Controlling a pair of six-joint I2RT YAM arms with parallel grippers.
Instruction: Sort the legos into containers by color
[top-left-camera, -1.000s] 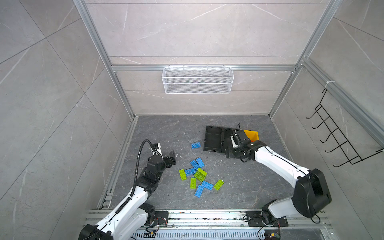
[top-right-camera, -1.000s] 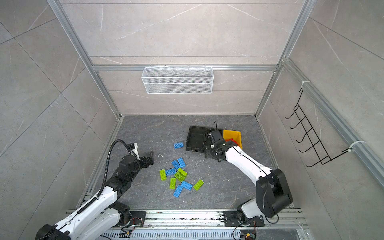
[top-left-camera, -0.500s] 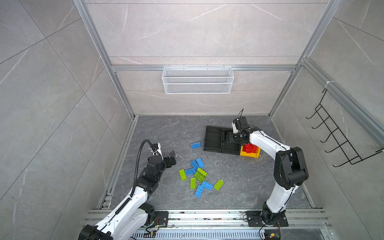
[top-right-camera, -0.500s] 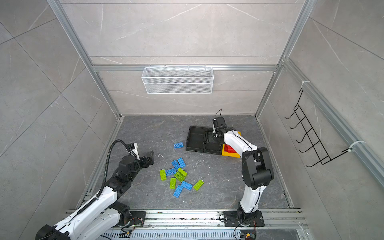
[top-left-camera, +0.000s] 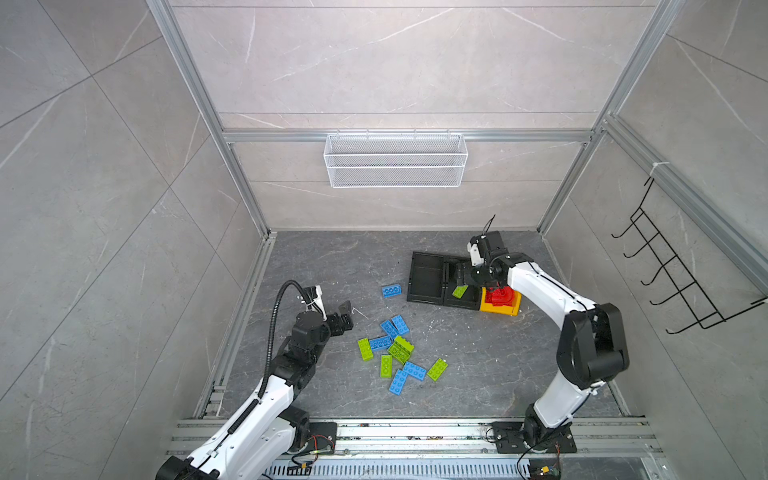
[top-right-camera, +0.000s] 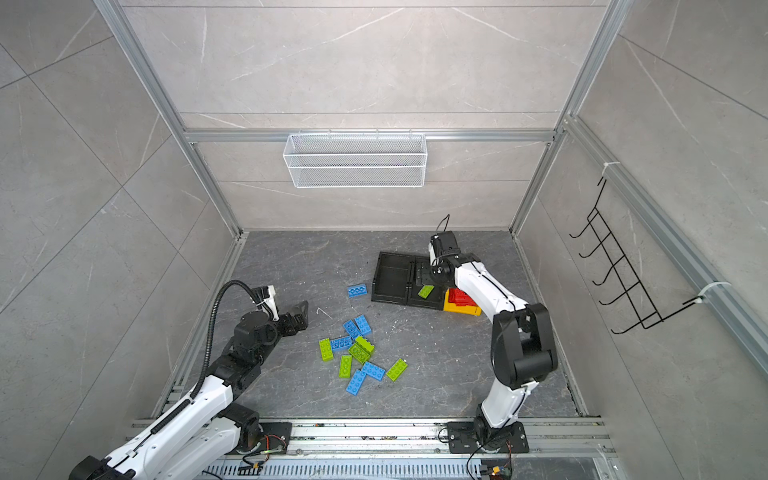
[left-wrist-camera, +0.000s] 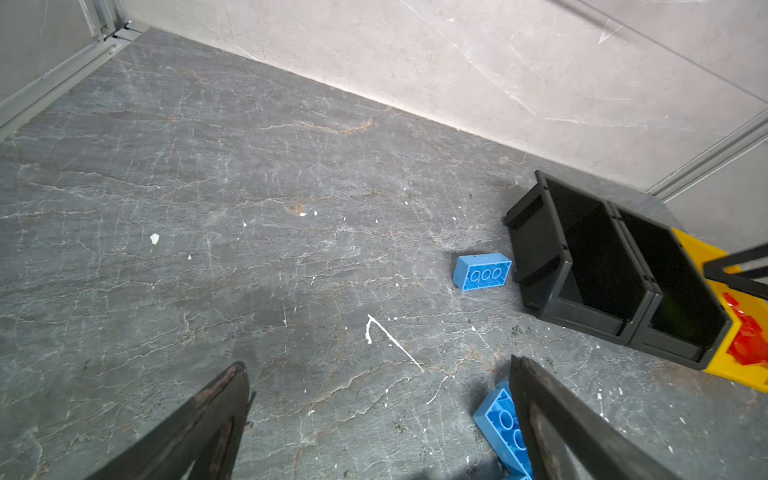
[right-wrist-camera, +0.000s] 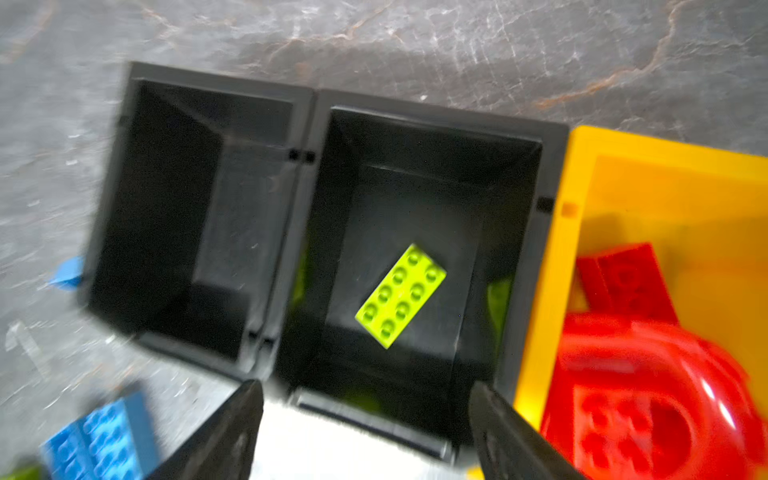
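Blue and green legos lie in a loose pile (top-left-camera: 399, 353) (top-right-camera: 358, 353) mid-floor; one blue lego (top-left-camera: 391, 290) (left-wrist-camera: 482, 272) lies apart, beside the bins. Two joined black bins (top-left-camera: 428, 276) (right-wrist-camera: 216, 81) and a yellow bin (top-left-camera: 498, 308) (right-wrist-camera: 665, 187) holding red legos (top-left-camera: 500, 296) (right-wrist-camera: 648, 395) stand at the back right. A green lego (top-left-camera: 459, 291) (top-right-camera: 426, 291) (right-wrist-camera: 401, 296) lies flat in the black bin next to the yellow one. My right gripper (top-left-camera: 465, 276) (right-wrist-camera: 365, 386) hovers open above that bin, holding nothing. My left gripper (top-left-camera: 348, 316) (left-wrist-camera: 376, 363) stands open and empty just left of the pile.
A white wire basket (top-left-camera: 395, 160) hangs on the back wall and a black hook rack (top-left-camera: 673, 282) on the right wall. Aluminium rails run along the floor's left side and front edge. White flecks and a thin white strip (left-wrist-camera: 390, 340) lie on the floor.
My right gripper's jaws have spread wider, and a green lego now lies in the black bin under them. The right arm has shifted over the bins. The left arm has stayed still.
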